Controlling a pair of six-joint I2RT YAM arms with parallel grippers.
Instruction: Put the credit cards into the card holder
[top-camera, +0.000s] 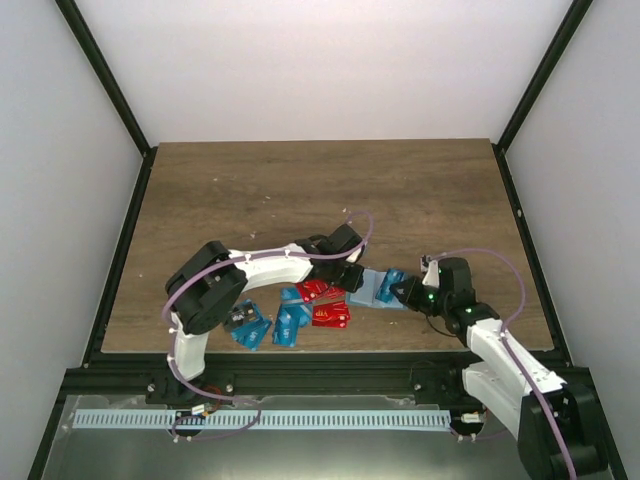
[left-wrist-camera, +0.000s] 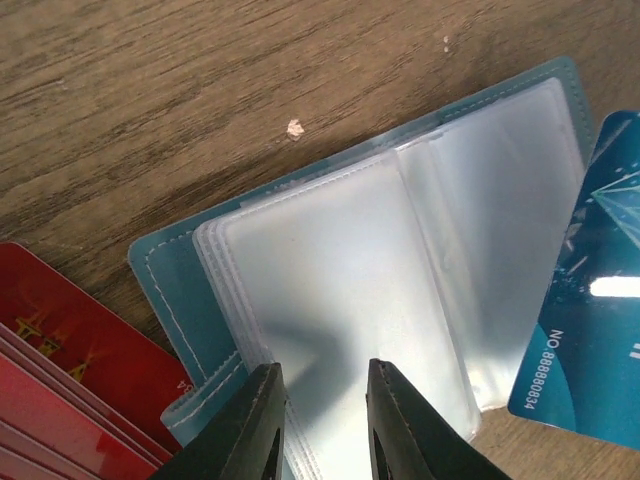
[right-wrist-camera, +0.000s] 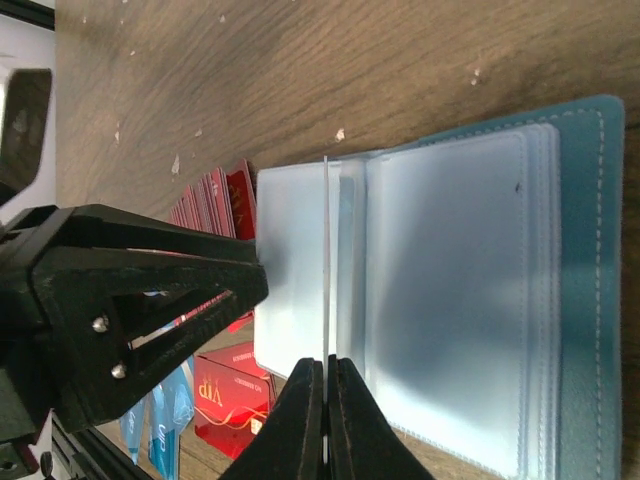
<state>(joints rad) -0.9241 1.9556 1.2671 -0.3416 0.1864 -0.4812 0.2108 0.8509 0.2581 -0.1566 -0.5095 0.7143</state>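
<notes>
Now card holder (right-wrist-camera: 585, 300) lies open: teal cover (left-wrist-camera: 170, 285), frosted sleeves (left-wrist-camera: 340, 270). Right gripper (right-wrist-camera: 327, 372) pinches blue card (left-wrist-camera: 590, 320); left gripper (left-wrist-camera: 322, 385) has jaws narrowly parted.

— Left arm (top-camera: 265, 262)?
— Rises from the near-left base, bends at a raised elbow, then stretches right toward the table's middle. Ends in the left gripper (left-wrist-camera: 323, 368), tilted downward with jaws parted only narrowly and nothing clamped between them.
— Right arm (top-camera: 495, 345)?
— Leans in from the near-right base, wrist turned left, showing green lights along the wrist. Ends in the right gripper (right-wrist-camera: 326, 362), pinched tight on a credit card (right-wrist-camera: 325, 250) held edge-on.
— Spacing?
— Near each other, tips facing, apart.
</notes>
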